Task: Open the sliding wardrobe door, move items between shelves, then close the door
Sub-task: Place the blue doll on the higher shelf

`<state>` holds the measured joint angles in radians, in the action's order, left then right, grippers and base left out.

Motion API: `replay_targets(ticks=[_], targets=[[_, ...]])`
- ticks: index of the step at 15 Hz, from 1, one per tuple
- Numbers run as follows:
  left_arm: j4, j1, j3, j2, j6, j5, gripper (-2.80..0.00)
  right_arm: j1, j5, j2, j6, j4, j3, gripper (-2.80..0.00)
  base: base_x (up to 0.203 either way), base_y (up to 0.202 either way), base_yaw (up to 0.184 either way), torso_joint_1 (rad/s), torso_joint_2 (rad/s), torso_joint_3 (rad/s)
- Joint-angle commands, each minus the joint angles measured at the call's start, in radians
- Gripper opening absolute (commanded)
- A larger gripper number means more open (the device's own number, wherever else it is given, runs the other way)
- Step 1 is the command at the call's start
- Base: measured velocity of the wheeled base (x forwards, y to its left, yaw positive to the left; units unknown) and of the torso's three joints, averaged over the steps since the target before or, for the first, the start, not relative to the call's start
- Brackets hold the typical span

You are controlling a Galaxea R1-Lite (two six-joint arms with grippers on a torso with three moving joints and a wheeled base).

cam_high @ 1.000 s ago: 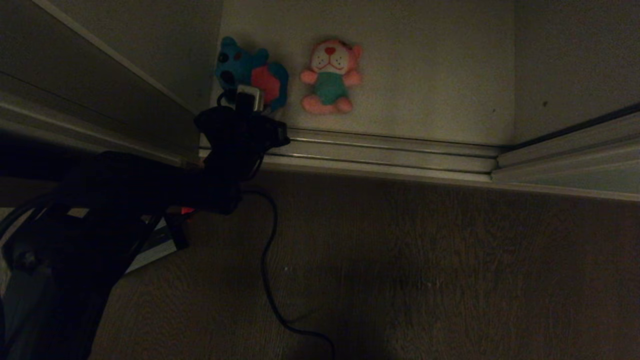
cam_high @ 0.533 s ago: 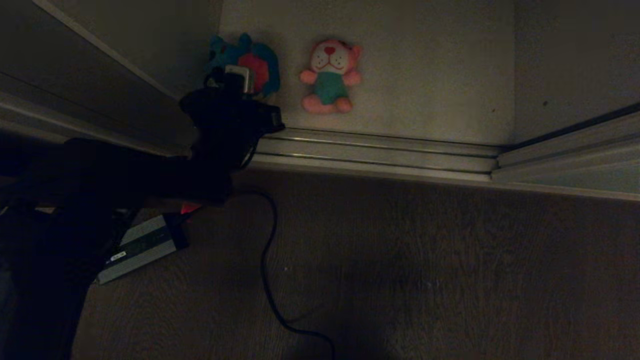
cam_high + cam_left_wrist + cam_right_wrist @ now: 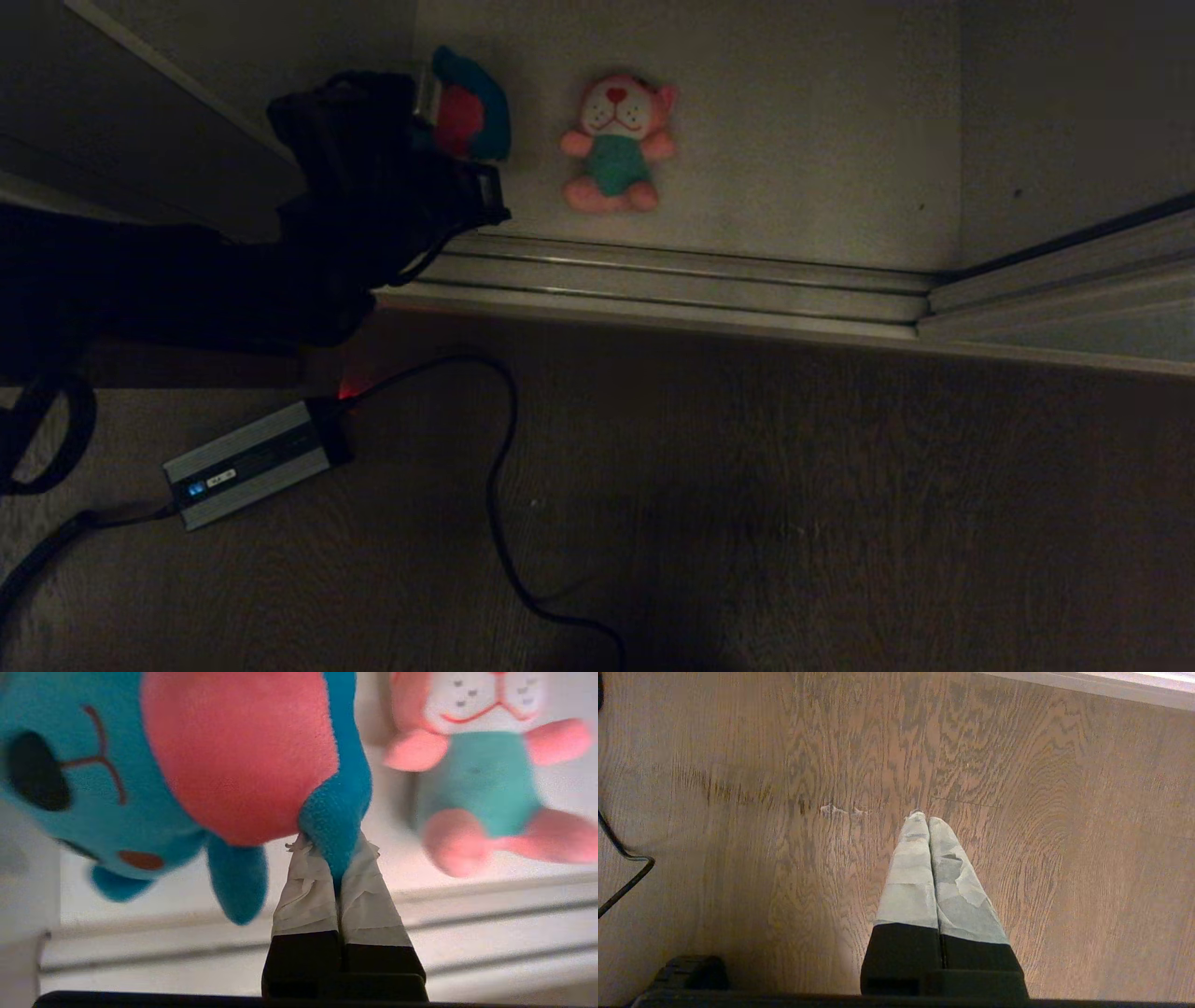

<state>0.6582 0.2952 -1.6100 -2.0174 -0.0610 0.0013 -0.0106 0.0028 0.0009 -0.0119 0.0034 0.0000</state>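
1. Now the left gripper (image 3: pixel 337 856) is clamped on a limb of the blue toy (image 3: pixel 187 765), its taped fingers (image 3: pixel 306 891) pressed together around the plush.
2. In the head view the left gripper (image 3: pixel 431 98) holds the blue toy (image 3: pixel 471 107) at the left of the shelf (image 3: pixel 794 140), close to the wardrobe's left wall; whether the toy touches the shelf cannot be told.
3. The blue toy hangs tilted, red belly toward the wrist camera, head off to one side.
4. The pink toy (image 3: pixel 616 140) lies face up on the shelf, just beside the blue toy and apart from it; the wrist view shows the pink toy (image 3: pixel 481 770) past the blue one.
5. A door track (image 3: pixel 700 280) runs along the shelf's front edge, with the door (image 3: pixel 1074 308) at the right.
6. The right gripper (image 3: pixel 927 823) hangs over the floor (image 3: pixel 738 788), its jaws together with nothing between them.
7. On the floor, a grey box (image 3: pixel 247 462) lies at the left with a cable (image 3: pixel 495 504) trailing from it.
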Motion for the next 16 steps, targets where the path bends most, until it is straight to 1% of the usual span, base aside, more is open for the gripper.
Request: replay_targets(ticks=[1,2,5,7,8,10,11,16], targets=[[-0.089,0.022,-0.005,0.074,0.038,0.002,-2.80,0.000,0.000,-0.001,0.000,0.000,0.005,-2.80,0.000,0.000,0.000,0.000,0.00,0.000],[-0.093,0.024,-0.004,0.075,0.041,0.002,-2.80,0.000,0.000,-0.001,0.000,0.000,0.005,-2.80,0.000,0.000,0.000,0.000,0.00,0.000],[-0.207,0.062,0.059,0.148,0.096,0.001,-2.80,0.000,0.001,-0.001,0.000,0.000,0.004,-2.80,0.000,0.000,0.000,0.000,0.00,0.000],[-0.224,0.078,0.091,0.165,0.101,0.014,-2.80,0.000,0.001,-0.001,0.000,0.000,0.003,-2.80,0.000,0.000,0.000,0.000,0.00,0.000],[-0.226,0.087,0.098,0.168,0.103,0.030,-2.80,0.000,0.001,0.000,0.000,0.000,0.004,-2.80,0.000,0.000,0.000,0.000,0.00,0.000],[-0.235,0.128,0.129,0.181,0.104,0.148,-2.80,0.000,0.000,-0.001,0.000,0.000,0.005,-2.80,0.000,0.000,0.000,0.000,0.00,0.000],[-0.246,0.144,0.154,0.200,0.103,0.168,-2.80,0.000,0.000,0.000,0.000,0.000,0.004,-2.80,0.000,0.000,0.000,0.000,0.00,0.000],[-0.256,0.186,0.285,0.313,0.104,0.178,-2.80,0.000,0.000,0.001,0.000,0.000,0.003,-2.80,0.000,0.000,0.000,0.000,0.00,0.000]])
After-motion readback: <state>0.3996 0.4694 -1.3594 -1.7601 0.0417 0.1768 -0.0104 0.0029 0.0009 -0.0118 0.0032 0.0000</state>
